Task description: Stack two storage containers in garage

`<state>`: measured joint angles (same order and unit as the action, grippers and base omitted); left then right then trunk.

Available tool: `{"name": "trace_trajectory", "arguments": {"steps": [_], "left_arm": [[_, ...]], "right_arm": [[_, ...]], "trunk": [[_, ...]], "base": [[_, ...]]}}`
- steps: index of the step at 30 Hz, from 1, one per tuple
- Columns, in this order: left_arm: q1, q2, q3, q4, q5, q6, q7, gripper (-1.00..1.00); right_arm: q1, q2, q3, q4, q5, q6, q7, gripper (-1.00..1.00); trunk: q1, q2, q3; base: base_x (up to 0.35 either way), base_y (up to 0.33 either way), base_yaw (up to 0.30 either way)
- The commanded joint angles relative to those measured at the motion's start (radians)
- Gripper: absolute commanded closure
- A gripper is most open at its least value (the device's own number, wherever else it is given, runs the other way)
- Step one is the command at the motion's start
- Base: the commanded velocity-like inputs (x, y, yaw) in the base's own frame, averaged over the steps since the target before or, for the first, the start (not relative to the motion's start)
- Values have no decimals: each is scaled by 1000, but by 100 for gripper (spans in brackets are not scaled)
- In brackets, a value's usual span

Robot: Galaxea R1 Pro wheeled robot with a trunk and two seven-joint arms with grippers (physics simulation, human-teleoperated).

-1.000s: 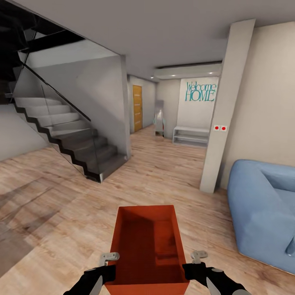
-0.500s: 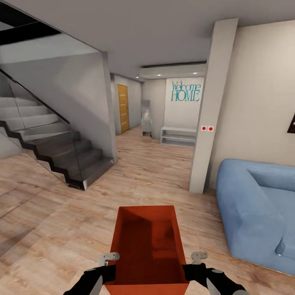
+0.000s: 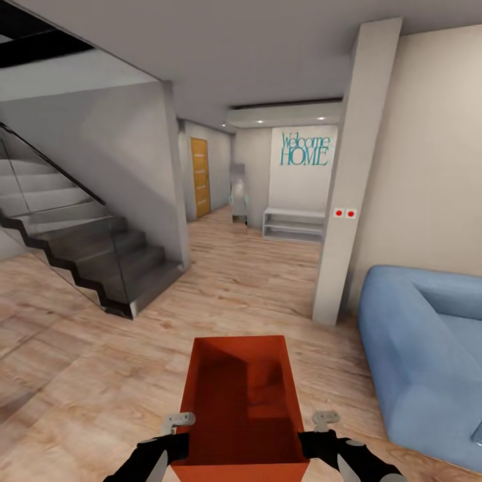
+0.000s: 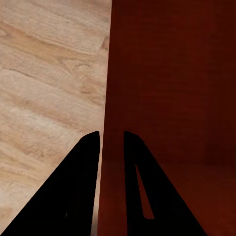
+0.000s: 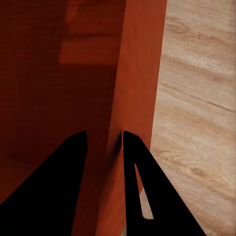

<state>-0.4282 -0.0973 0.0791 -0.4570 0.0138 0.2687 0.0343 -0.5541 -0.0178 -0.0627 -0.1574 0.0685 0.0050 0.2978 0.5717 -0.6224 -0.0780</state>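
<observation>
An orange-red storage container (image 3: 242,402) hangs in front of me over the light wood-plank floor, held by both arms. My left gripper (image 3: 179,435) is shut on its left wall, one finger inside and one outside, as the left wrist view shows at the left gripper (image 4: 111,135) on the container wall (image 4: 162,73). On the opposite side my right gripper (image 3: 309,435) pinches the right wall the same way; in the right wrist view the right gripper (image 5: 104,133) straddles the container wall (image 5: 140,64). The container looks empty. The second container is out of view.
A dark staircase (image 3: 100,258) with a glass railing rises at the left. A pale pillar (image 3: 348,187) stands ahead right, with a blue sofa (image 3: 422,355) beside it. A hallway runs ahead to a wooden door (image 3: 199,177), a white bench (image 3: 293,224) and a "Welcome HOME" sign (image 3: 306,148).
The whole view has swung right and then moved slightly forward: stairs slid left, the sofa shifted. The container and both grippers keep the same place relative to me.
</observation>
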Motion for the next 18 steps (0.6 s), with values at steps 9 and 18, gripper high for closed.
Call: {"name": "trace_trajectory", "arguments": {"steps": [9,18], "left_arm": [[0,33,-4,1,-18,7,22,100],[0,33,-4,1,-18,7,22,100]], "right_arm": [[-1,-1,12,-14,-3,-20,2,100],[-1,-1,12,-14,1,-20,3,100]], "trunk": [[1,-2,-2],[1,-2,-2]], "base": [[325,0,0],[325,0,0]]}}
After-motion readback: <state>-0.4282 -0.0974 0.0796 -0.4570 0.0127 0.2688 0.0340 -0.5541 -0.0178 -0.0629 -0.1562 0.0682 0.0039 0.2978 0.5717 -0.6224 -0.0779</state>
